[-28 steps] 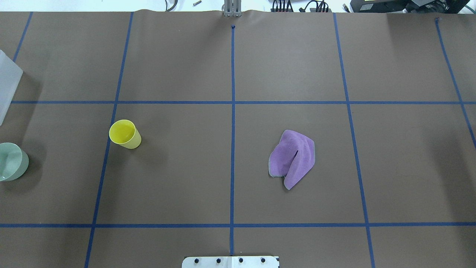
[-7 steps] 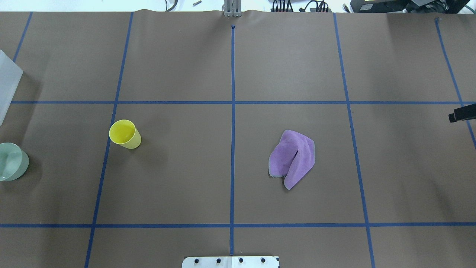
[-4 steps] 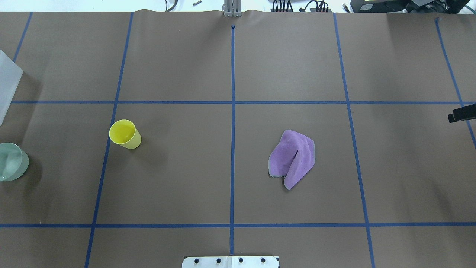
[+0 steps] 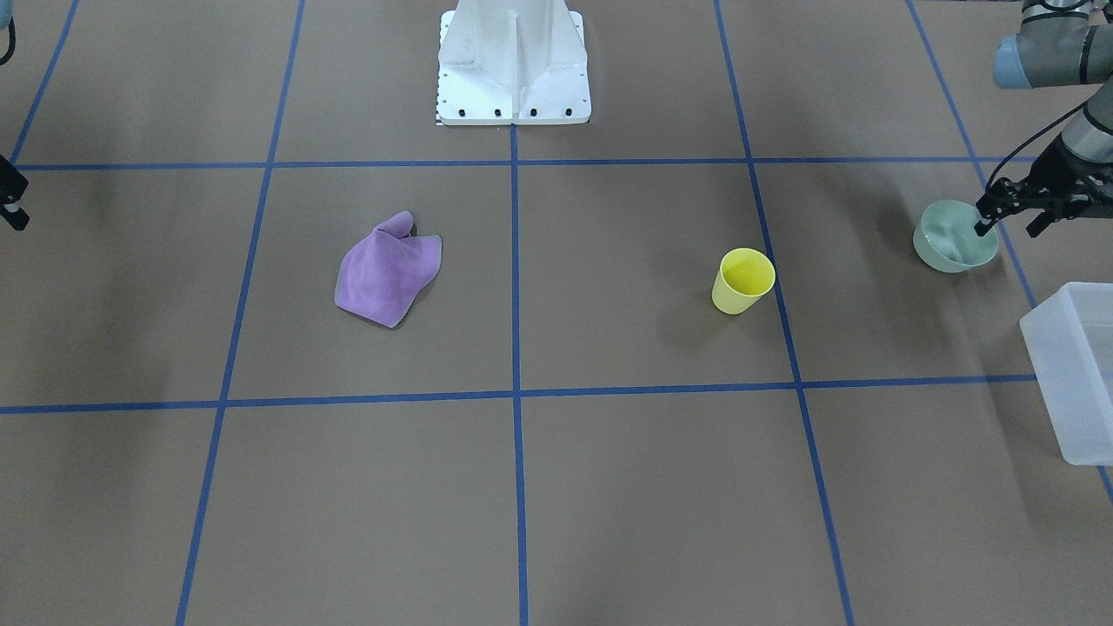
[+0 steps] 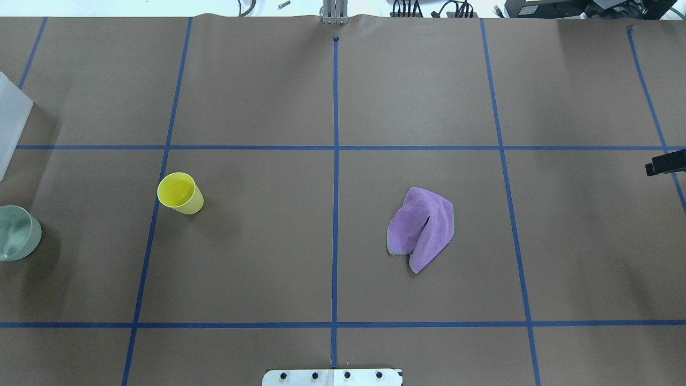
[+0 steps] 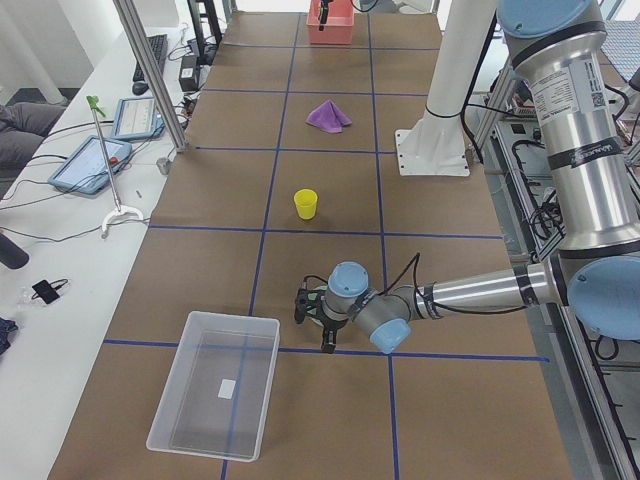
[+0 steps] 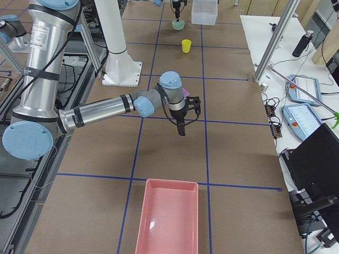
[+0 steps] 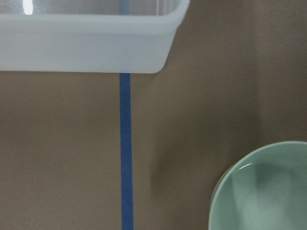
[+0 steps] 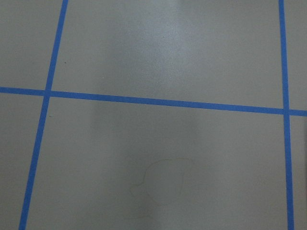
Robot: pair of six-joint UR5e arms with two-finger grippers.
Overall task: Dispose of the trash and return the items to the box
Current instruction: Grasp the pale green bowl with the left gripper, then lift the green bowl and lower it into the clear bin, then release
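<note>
Exterior left alone shows the whole translucent tub (image 6: 200, 400), upright on the brown-papered table (image 6: 330, 190). Overhead exterior catches only a corner of it at the frame's left edge. Only the 2 side views show the pink bin (image 7: 167, 219), at the table's opposite end, well apart from the tub. The purple cloth (image 5: 420, 228) lies crumpled on the right arm's half of the table. The mint-green bowl (image 4: 948, 243) stands upright near the tub, not touching it. Overhead exterior cuts the bowl at the edge and shows no left gripper (image 4: 1009, 224). Exterior front-facing shows that gripper at the bowl, fingers apart, 1 fingertip over the bowl's inside and the other outside its wall. Whether either touches the bowl I cannot tell. The yellow cup (image 4: 743, 280) stands upright between bowl and cloth, well apart from both grippers. The right gripper (image 7: 188, 117) hangs over bare table, apart from the cloth, its 2 fingers spread in exterior right.
</note>
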